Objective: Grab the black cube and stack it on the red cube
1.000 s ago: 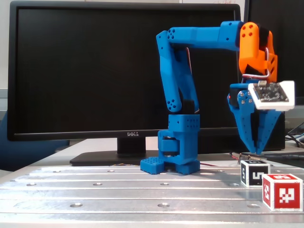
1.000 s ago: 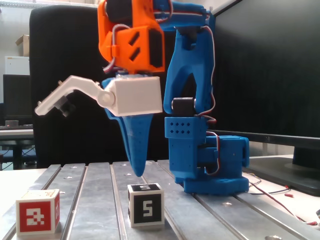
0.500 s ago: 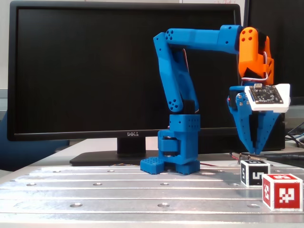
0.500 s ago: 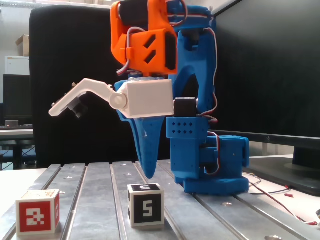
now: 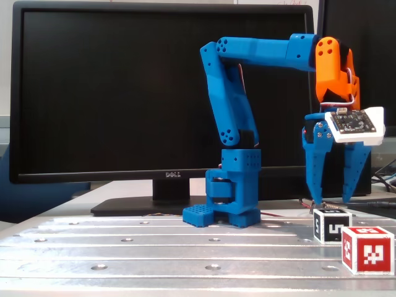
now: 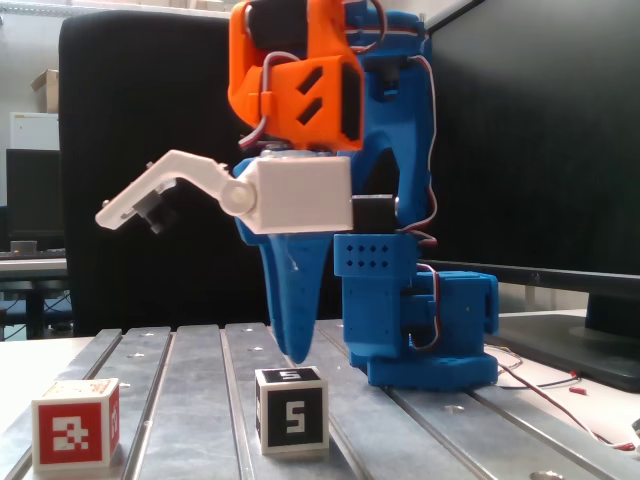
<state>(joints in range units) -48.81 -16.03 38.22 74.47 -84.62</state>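
The black cube [image 5: 332, 224] sits on the metal table at the right; it also shows in the other fixed view [image 6: 291, 410], front centre. The red cube [image 5: 367, 249] stands just right of it and nearer that camera, apart from it; in the other fixed view the red cube [image 6: 77, 422] is at the far left. My gripper [image 5: 331, 200] points straight down, open and empty, its tips a little above the black cube. In the side-on fixed view the gripper [image 6: 297, 355] hangs just above and behind the black cube.
The arm's blue base [image 5: 230, 198] is bolted to the slotted aluminium table [image 5: 154, 247]. A large Dell monitor [image 5: 124, 93] stands behind it. Cables [image 6: 570, 390] trail from the base across the table. A white camera mount [image 6: 160, 195] sticks out from the wrist.
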